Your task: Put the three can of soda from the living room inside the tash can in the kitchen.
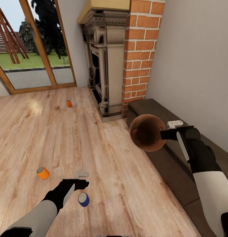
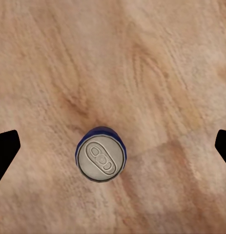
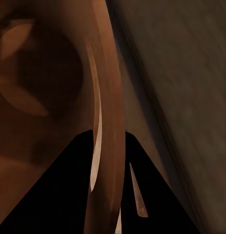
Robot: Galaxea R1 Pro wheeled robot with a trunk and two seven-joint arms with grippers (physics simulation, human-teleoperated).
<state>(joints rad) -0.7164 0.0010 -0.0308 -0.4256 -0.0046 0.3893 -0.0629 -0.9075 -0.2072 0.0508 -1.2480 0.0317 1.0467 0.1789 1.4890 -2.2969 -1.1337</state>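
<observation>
The dark blue soda can stands upright on the wood floor, its silvery top facing my left wrist camera. My left gripper hovers open just above and behind it, and the can stands below the spread fingertips, not between them. One orange can stands to the left, another orange can farther off near the fireplace. My right gripper is shut on the rim of the trash can, held tilted over the cabinet with its brown inside toward me. That rim runs between the fingers.
The pale carved fireplace and red-brick chimney stand ahead. A long low dark cabinet runs along the right wall under my right arm. Wood-framed glass doors close the far left. Light wood floor lies between.
</observation>
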